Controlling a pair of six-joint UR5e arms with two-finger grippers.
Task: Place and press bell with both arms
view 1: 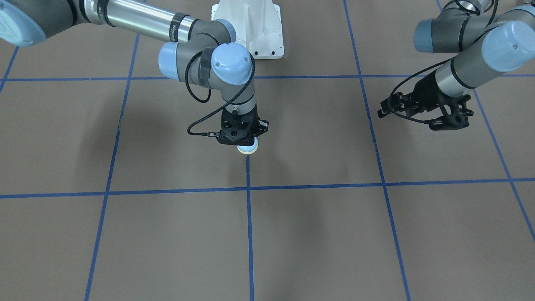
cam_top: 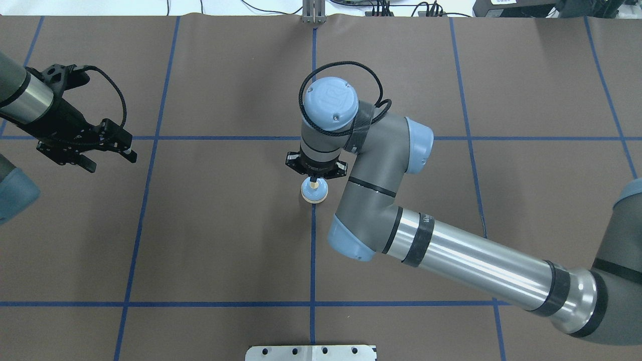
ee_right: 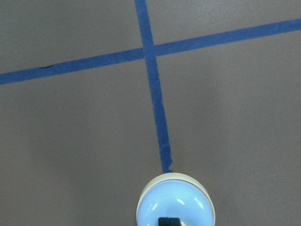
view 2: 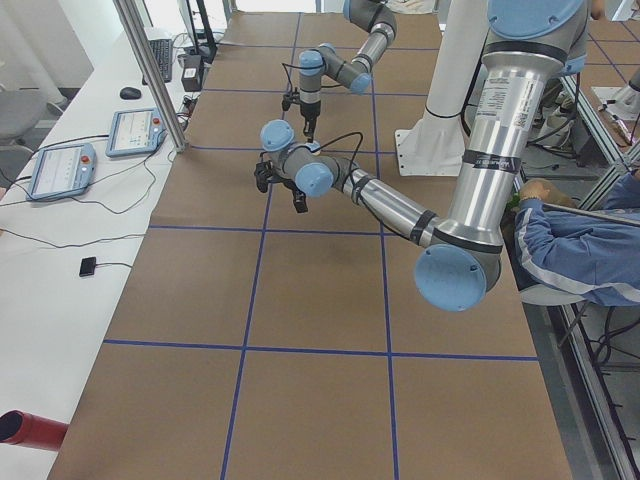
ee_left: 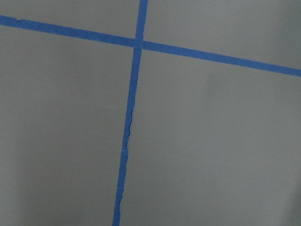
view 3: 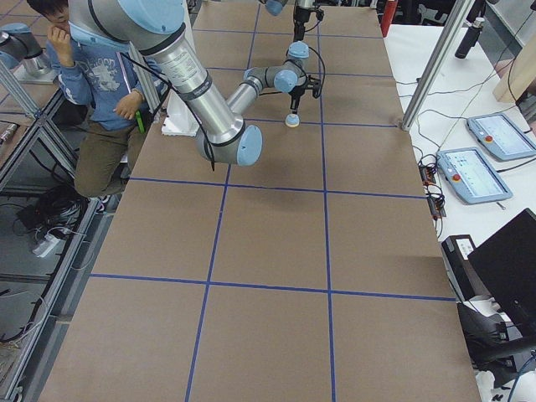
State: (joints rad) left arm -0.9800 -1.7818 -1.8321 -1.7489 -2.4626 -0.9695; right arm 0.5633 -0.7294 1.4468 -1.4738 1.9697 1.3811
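Bell (cam_top: 314, 193), judged light but slippery, is on the table under the shut right claw (cam_top: 314, 179); the left claw (cam_top: 111, 161) is seen open, empty.

Seen from the front, the right gripper (view 1: 246, 142) covers most of the bell (view 1: 249, 150), mid-frame. The right wrist view's bottom edge cuts the bell, its top under black fingertips (ee_right: 168, 221).
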